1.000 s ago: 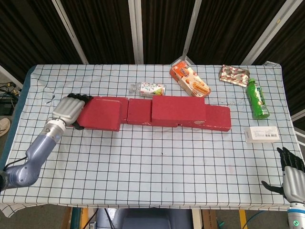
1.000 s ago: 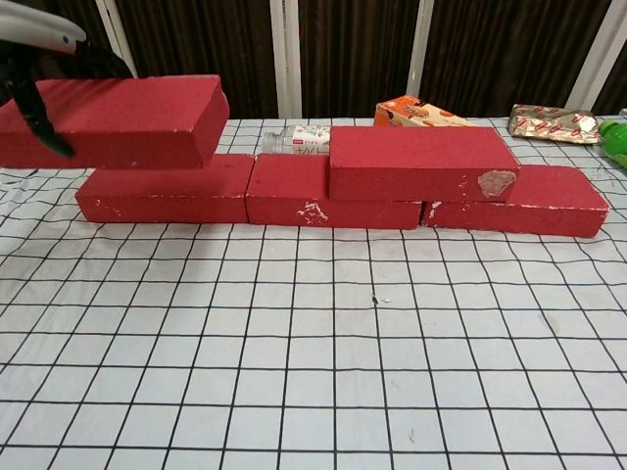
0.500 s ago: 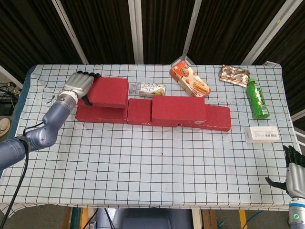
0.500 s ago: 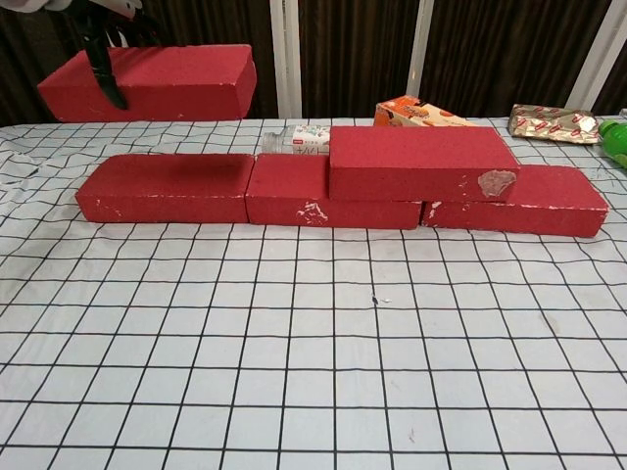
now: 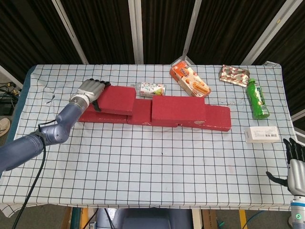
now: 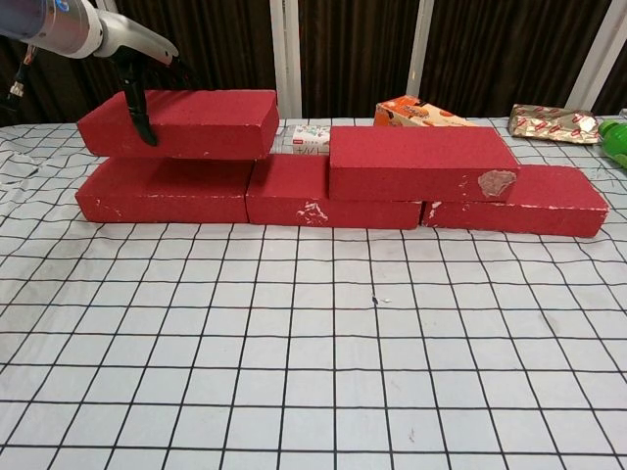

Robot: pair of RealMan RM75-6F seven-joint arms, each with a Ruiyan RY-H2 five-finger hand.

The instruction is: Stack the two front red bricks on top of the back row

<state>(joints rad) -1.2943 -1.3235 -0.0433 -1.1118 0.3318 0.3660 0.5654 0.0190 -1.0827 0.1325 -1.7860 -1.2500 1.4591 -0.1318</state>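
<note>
Hovering red brick (image 6: 181,122) — flat, scuffed

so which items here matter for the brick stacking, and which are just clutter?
Job:
held red brick in left hand
stacked red brick
back row of red bricks

Clutter:
green bottle
orange snack box
foil packet
white box
small clear bottle

On your desk (image 5: 157,157) a back row of bricks (image 5: 143,112) runs left to right. The left robot hand (image 5: 91,89) holds the held brick (image 5: 114,99) just above the row's left end, overlapping the leftmost brick (image 6: 162,190). The stacked brick (image 5: 178,109) lies on the row's middle. Behind the row you have a small bottle (image 5: 149,88) and, further right, a snack box (image 5: 190,79). Far right sit a foil packet (image 5: 234,75), a drink bottle (image 5: 258,99) and a flat box (image 5: 262,134). The right robot hand (image 5: 295,167) hangs off the near right corner.
</note>
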